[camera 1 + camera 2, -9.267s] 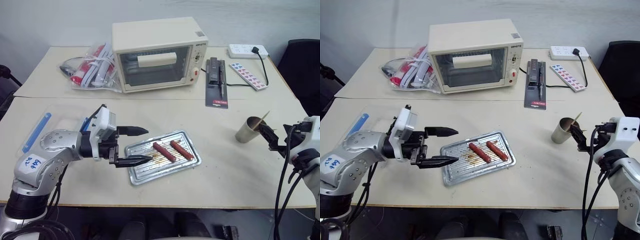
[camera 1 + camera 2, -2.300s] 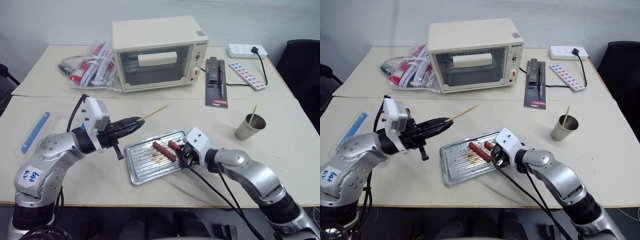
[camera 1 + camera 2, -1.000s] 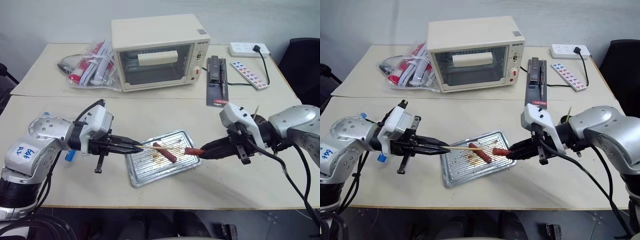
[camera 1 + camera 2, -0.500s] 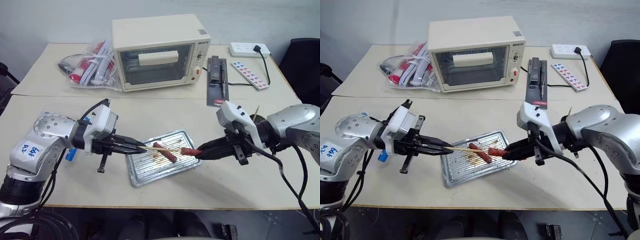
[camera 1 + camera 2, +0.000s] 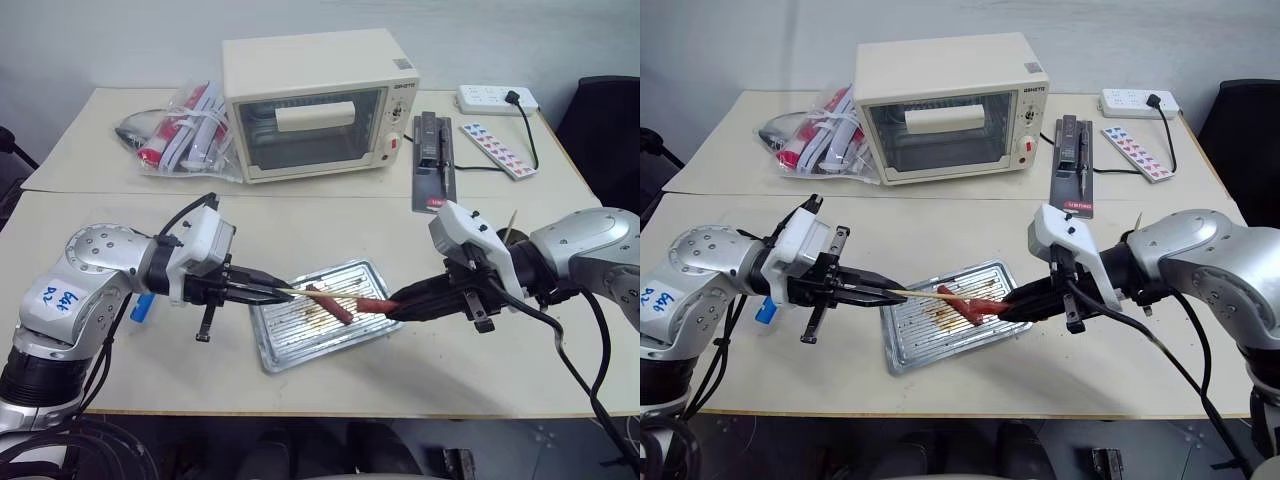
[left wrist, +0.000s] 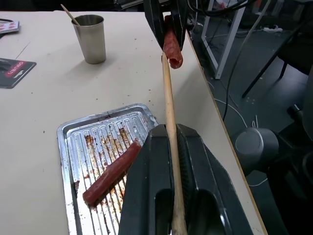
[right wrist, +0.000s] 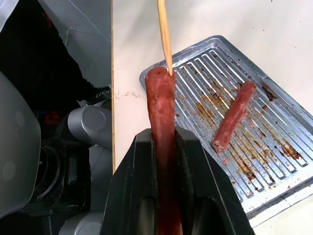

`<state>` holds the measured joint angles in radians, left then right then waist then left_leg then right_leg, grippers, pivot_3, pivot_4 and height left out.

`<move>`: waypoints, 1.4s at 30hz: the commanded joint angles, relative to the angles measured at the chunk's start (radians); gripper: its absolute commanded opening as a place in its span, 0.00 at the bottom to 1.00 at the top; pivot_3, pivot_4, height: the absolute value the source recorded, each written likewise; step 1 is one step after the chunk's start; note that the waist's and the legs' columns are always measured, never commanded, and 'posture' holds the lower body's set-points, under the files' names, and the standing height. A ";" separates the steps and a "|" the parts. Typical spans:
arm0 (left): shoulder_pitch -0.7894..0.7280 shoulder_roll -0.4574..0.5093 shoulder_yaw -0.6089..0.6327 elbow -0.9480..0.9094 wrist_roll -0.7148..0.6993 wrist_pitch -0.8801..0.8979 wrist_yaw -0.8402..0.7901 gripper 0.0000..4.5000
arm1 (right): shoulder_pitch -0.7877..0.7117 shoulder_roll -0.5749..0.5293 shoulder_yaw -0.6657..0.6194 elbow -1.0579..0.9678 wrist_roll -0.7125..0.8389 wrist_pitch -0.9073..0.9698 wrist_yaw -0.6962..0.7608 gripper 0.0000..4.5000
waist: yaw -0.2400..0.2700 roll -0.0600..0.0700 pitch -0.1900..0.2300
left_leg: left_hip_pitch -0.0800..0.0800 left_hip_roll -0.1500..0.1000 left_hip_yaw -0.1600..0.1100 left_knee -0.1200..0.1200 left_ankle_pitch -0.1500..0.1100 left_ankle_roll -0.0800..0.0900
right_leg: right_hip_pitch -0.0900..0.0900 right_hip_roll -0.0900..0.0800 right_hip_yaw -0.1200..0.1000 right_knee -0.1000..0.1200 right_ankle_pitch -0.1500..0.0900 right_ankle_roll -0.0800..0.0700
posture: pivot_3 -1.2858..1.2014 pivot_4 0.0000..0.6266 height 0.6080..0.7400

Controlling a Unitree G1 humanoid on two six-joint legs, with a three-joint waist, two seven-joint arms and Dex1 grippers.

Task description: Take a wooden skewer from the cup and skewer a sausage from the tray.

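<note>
Now at piercing step: left end effector [image 5: 262,291] clenched on wooden skewer [image 5: 318,295], right end effector [image 5: 400,304] grasping sausage [image 5: 372,304] above tray [image 5: 290,345]. Next: push tip in axially, keeping alignment.

The rear of the wooden skewer [image 6: 168,122] is buried between the left gripper's [image 6: 168,134] fingers, the far end of the sausage [image 7: 161,117] sits clamped inside the right gripper [image 7: 164,134], and whether the tip has pierced the sausage is too small to tell.
</note>
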<state>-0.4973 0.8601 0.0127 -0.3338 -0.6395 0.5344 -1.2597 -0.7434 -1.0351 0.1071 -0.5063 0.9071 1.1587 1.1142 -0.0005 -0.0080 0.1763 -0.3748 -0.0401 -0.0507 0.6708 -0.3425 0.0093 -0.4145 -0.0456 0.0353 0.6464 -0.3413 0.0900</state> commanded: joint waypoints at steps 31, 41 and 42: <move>-0.076 -0.048 -0.063 0.031 0.037 -0.039 -0.031 0.00 | -0.044 0.054 -0.011 -0.029 0.033 0.008 -0.076 0.05 | 0.000 0.000 0.000 | 0.000 0.000 0.000 0.005 0.000 0.000 | 0.000 0.000 0.000 0.004 0.000 0.000 | 0.52 0.24 1.00; -0.103 -0.089 -0.112 0.029 0.053 -0.041 -0.042 0.00 | -0.074 0.084 0.053 -0.020 -0.024 -0.007 -0.082 0.05 | 0.000 0.000 0.000 | -0.001 0.000 0.000 0.007 0.000 0.000 | 0.000 0.000 0.000 0.006 0.000 0.000 | 0.52 0.24 1.00; -0.101 -0.090 -0.112 0.029 0.054 -0.042 -0.043 0.00 | -0.074 0.085 0.054 -0.021 -0.027 -0.008 -0.080 0.05 | 0.000 0.000 0.000 | -0.001 0.000 0.000 0.007 0.000 0.000 | 0.000 0.000 0.000 0.006 0.000 0.000 | 0.52 0.24 1.00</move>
<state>-0.5840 0.7819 -0.0928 -0.2766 -0.5813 0.5111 -1.2894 -0.7958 -0.9571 0.1699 -0.5117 0.8881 1.1663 1.0353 -0.0004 -0.0081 0.1763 -0.3757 -0.0403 -0.0508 0.6781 -0.3429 0.0097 -0.4148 -0.0456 0.0353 0.6520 -0.3413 0.0900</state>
